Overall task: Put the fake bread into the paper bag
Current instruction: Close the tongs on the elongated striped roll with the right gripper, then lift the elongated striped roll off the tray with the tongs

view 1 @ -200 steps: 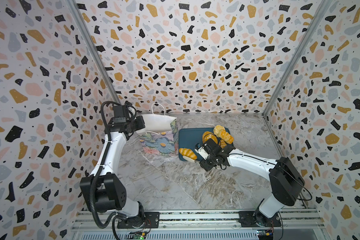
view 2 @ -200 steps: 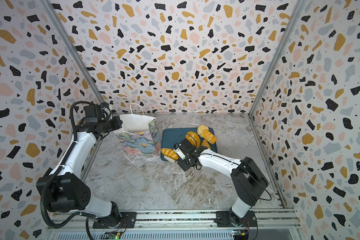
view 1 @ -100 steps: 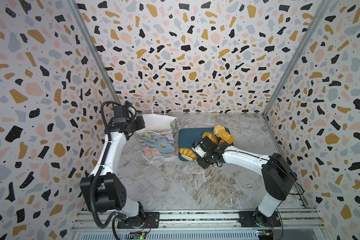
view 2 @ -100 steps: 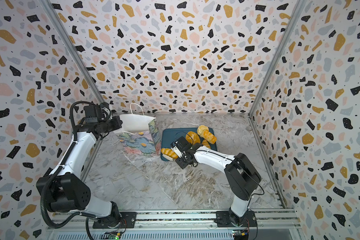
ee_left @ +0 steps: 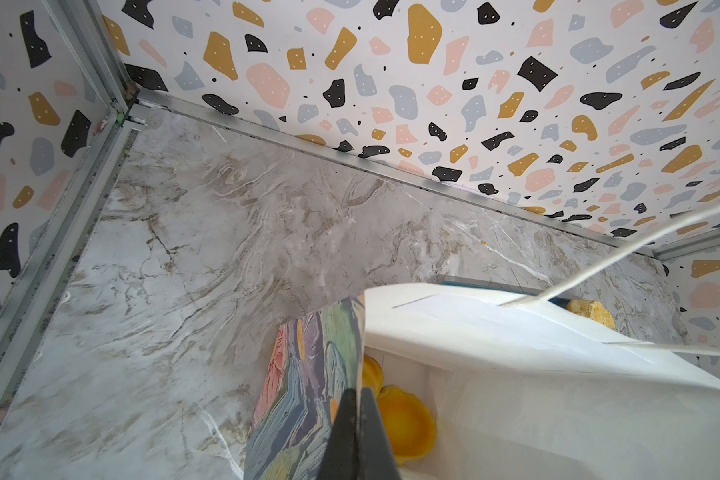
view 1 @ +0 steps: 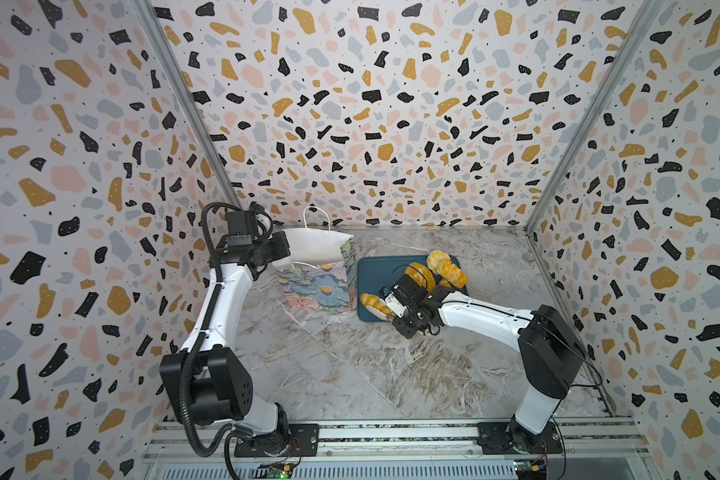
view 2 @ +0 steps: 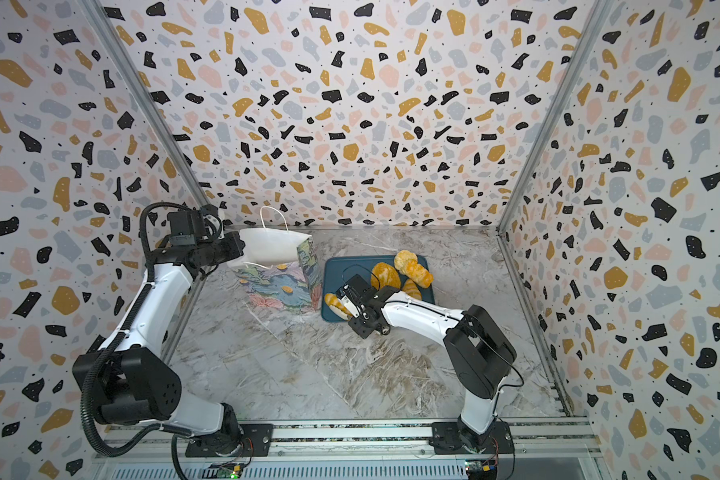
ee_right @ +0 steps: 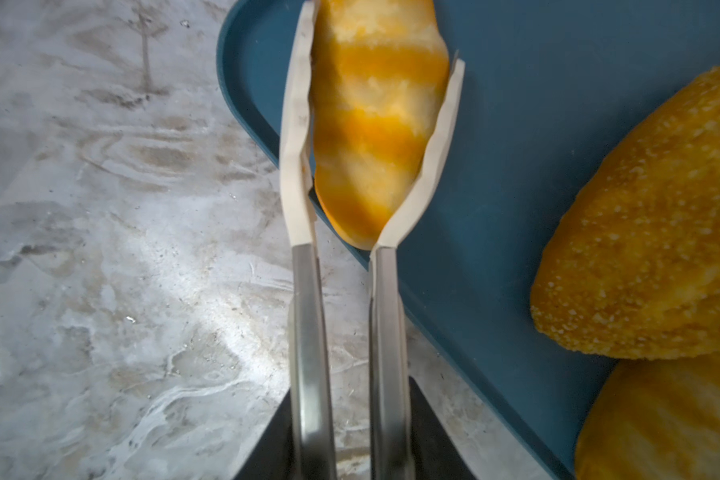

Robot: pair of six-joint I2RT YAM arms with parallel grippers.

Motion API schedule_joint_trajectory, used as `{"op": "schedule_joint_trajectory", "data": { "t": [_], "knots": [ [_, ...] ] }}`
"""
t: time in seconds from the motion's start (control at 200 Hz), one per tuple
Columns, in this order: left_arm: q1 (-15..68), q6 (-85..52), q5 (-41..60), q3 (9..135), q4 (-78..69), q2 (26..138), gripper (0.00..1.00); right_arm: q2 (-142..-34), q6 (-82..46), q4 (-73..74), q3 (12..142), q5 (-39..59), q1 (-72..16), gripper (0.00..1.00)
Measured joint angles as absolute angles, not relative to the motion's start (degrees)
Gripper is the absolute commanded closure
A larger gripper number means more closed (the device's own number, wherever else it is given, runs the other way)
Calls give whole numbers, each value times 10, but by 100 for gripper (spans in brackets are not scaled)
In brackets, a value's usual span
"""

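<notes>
Eyes on the striped roll (ee_right: 379,124): it lay at the front corner of the one blue tray (ee_right: 537,145), on the bag's side. The right gripper (ee_right: 381,37) had its two white pads (ee_right: 294,145) closing in on the roll's long sides, not yet a firm hold, and whether the roll had left the tray I could not tell. In both top views that roll sat apart from the rest. Four more breads crowded the tray's far end: one seeded loaf (view 1: 420,275), one pale bumpy bun (view 1: 437,257), one orange roll (view 1: 453,273) touching the bun, and a second striped roll (view 2: 411,289) half hidden by the right arm. That made five on the tray. Over to the one bag (view 1: 319,286), which stood upright on the table (view 1: 350,374) just beside the tray, flowers outside, white inside, mouth gaping. The left wrist view caught two yellow buns (ee_left: 408,424) down inside it, so seven breads all told. The left gripper (ee_left: 357,392) was clamped fully shut on the bag's rim, with one dark finger (ee_left: 341,436) on each side of the paper wall. One white cord handle (view 1: 316,216) stood up at the back. Around it all were the marble-patterned table and three speckled walls (view 1: 391,104).
</notes>
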State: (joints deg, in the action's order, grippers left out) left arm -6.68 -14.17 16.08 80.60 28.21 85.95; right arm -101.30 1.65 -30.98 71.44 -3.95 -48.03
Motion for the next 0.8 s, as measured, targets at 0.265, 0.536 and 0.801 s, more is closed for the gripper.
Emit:
{"op": "schedule_joint_trajectory", "data": {
  "t": [0.265, 0.536, 0.801],
  "knots": [
    [-67, -142, 162, 806, 282, 860, 100, -1011, 11, -313, 714, -51, -483, 72],
    [-67, -142, 163, 806, 282, 859, 100, -999, -1, -315, 714, -52, -483, 72],
    [-67, -142, 163, 805, 281, 859, 100, -977, -13, -315, 714, -52, -483, 74]
  ]
}}
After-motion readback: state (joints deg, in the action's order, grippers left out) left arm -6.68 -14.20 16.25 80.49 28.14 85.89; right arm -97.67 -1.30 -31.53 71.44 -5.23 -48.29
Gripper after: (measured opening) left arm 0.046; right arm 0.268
